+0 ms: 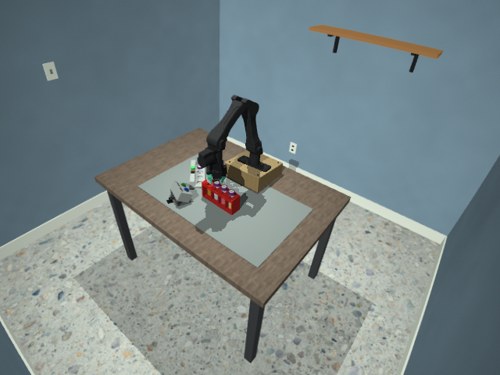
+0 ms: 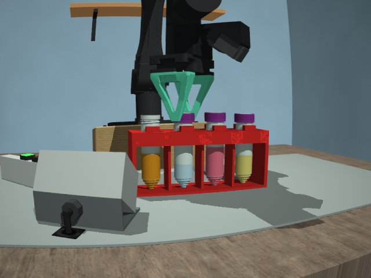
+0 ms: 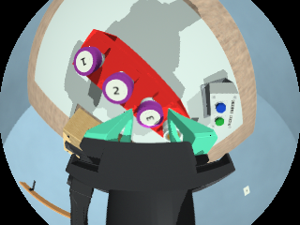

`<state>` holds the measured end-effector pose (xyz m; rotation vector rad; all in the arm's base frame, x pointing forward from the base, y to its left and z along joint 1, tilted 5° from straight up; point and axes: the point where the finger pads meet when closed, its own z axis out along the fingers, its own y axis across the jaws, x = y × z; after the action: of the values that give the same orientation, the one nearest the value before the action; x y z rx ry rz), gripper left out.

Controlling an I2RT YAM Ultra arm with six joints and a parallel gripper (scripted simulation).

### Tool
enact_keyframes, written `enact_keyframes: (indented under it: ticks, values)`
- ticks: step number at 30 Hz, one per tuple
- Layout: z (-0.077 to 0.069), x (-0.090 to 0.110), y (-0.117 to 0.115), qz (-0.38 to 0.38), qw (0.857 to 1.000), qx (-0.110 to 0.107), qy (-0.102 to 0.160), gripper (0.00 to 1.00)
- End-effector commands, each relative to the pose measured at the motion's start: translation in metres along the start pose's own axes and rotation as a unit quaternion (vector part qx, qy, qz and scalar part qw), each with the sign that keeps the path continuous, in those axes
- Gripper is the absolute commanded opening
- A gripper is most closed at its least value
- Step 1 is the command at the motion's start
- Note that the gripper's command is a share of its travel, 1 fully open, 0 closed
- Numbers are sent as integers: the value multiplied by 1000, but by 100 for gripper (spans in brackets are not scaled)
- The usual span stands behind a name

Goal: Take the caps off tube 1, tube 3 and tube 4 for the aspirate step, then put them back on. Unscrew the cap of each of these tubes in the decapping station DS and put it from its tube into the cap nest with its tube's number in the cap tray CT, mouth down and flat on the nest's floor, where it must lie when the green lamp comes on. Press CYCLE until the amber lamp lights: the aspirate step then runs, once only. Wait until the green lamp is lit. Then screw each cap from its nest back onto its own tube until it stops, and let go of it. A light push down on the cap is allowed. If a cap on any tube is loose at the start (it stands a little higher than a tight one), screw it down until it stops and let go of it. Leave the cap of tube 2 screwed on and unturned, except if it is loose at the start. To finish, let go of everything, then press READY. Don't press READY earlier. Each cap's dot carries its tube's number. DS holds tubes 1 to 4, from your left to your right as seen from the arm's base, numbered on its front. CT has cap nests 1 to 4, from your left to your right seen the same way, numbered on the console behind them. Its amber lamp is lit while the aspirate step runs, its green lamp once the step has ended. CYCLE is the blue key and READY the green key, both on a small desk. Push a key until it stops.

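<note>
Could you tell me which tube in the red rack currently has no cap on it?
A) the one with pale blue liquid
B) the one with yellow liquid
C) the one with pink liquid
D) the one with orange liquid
D: the orange tube shows a bare threaded neck; the others carry purple caps.

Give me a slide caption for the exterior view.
Green gripper straddles the purple cap of the light-blue tube in the red station; the orange tube beside it stands uncapped.
</note>
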<state>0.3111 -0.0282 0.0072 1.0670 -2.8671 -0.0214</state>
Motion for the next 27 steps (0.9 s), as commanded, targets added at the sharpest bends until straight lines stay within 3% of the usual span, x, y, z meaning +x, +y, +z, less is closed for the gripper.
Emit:
enact_keyframes:
  ticks: [1, 2, 3, 17, 22, 27]
  values:
    - [-3, -1, -1, -23, 1000, 4, -4, 49]
    - [-3, -1, -1, -23, 1000, 4, -4, 49]
    - [-3, -1, -1, -23, 1000, 4, -4, 0]
    - [-3, -1, -1, -23, 1000, 4, -4, 0]
    - [-2, -1, -1, 101, 995, 4, -4, 0]
    - [-2, -1, -1, 225, 974, 3, -4, 0]
